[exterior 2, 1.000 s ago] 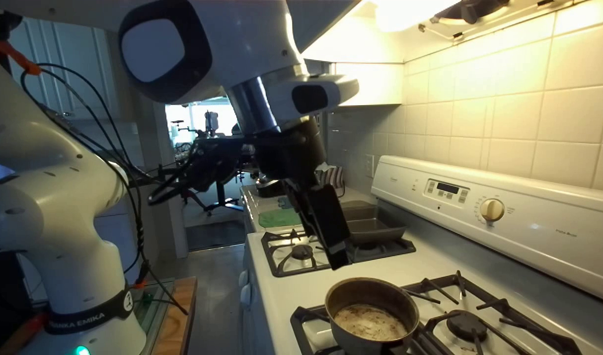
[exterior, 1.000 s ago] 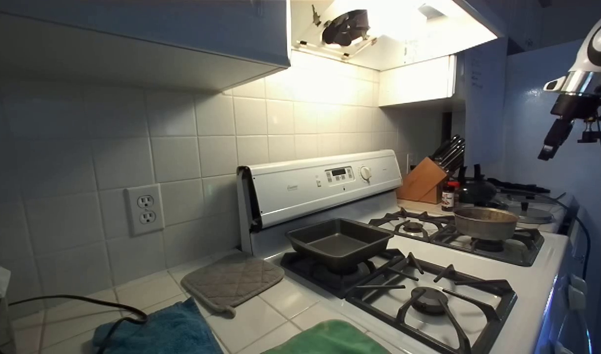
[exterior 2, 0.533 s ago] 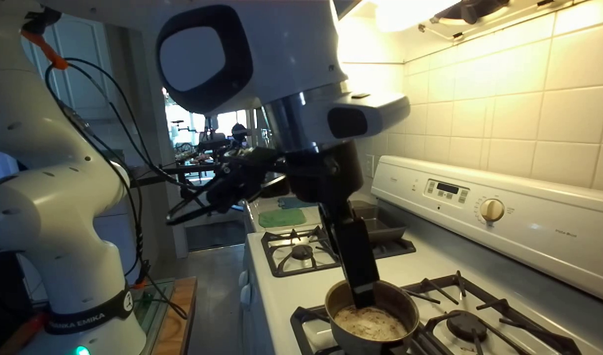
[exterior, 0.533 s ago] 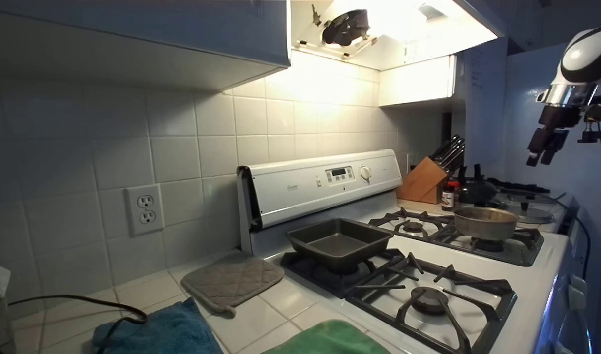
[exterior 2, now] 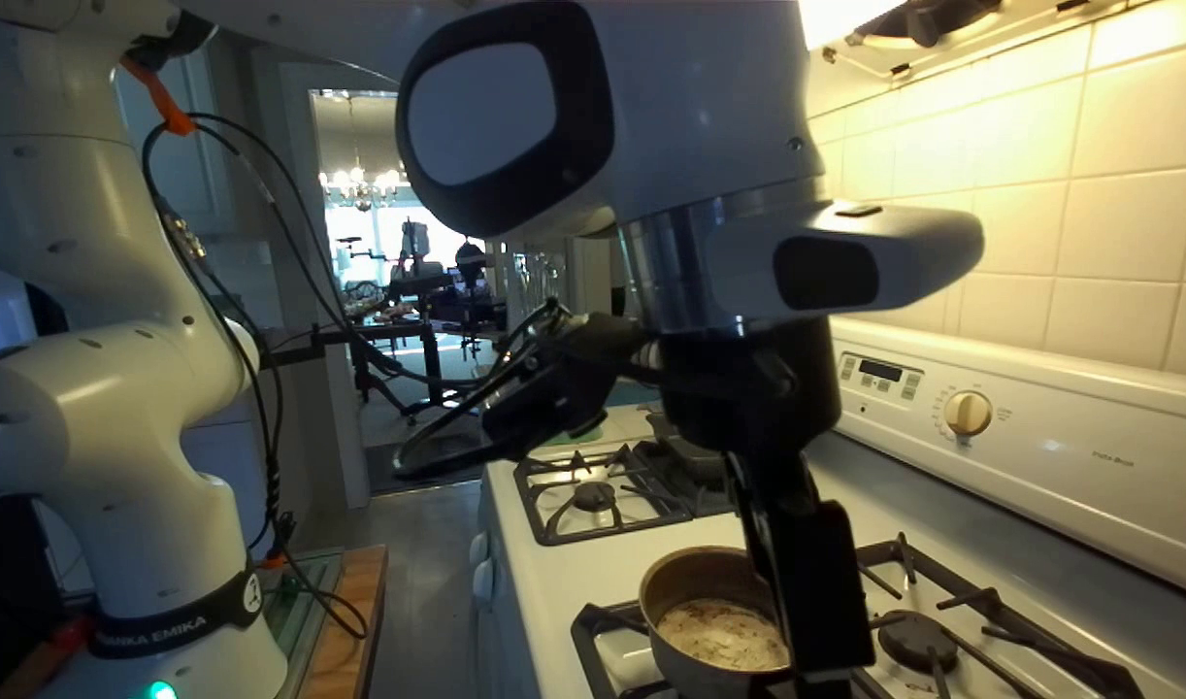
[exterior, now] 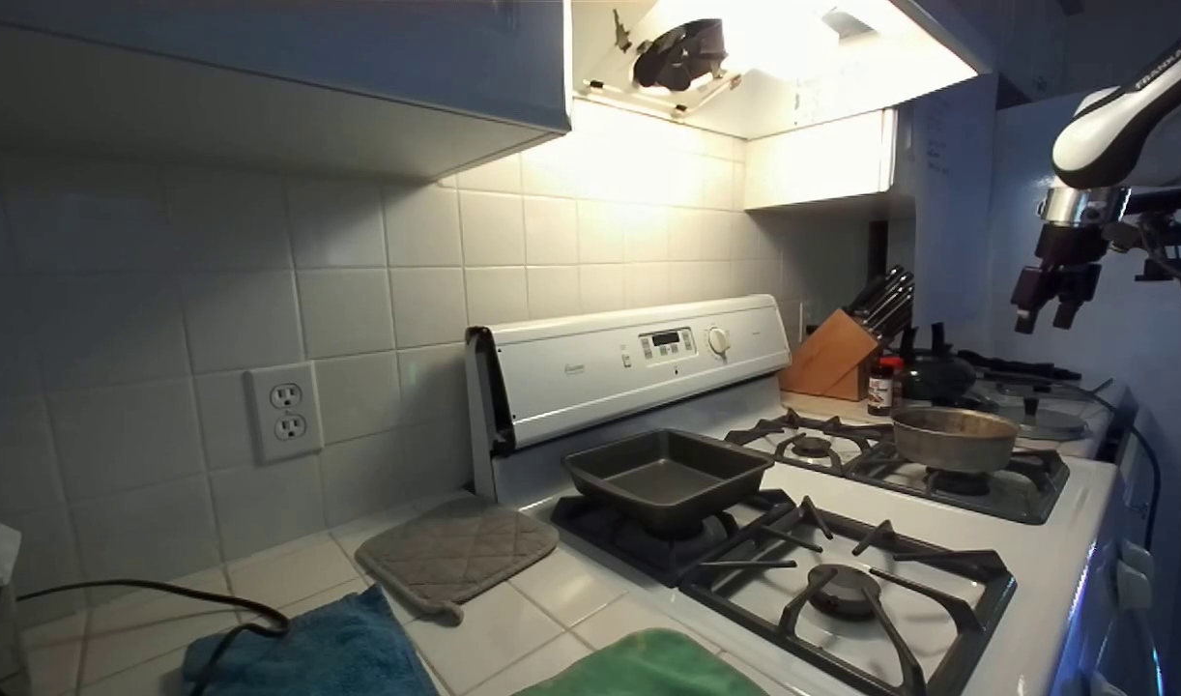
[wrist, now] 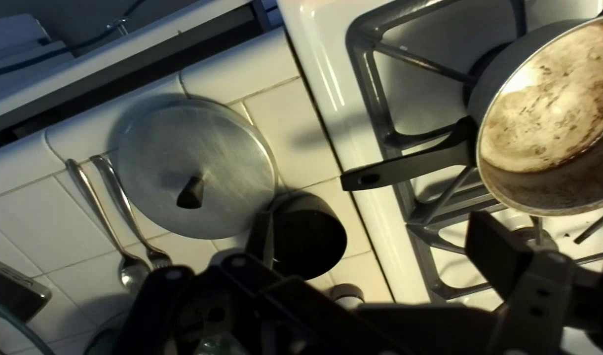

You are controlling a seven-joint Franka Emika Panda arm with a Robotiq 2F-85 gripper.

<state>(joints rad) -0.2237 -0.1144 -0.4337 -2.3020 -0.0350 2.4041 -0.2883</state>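
White gas stove (exterior: 600, 387), seen in both exterior views. Tiled counter (wrist: 291, 108) alongside. Robot arm (exterior 2: 700, 107) carries its jaws higher than the cookware: spread, holding nothing. Square baking pan (exterior: 663, 474) plain in an exterior view, outside the wrist view. Saucepan (wrist: 553, 98) on the stove's front half, handle (wrist: 405, 167) toward counter; wrist view gives its stained interior (wrist: 543, 128), an exterior view mostly outer wall (exterior: 953, 449). On counter, wrist view: round lid (wrist: 217, 153); small black pot (wrist: 311, 236) just beside it, partly covered by the jaws. Spoon (wrist: 101, 214) and fork (wrist: 129, 214) made out only there.
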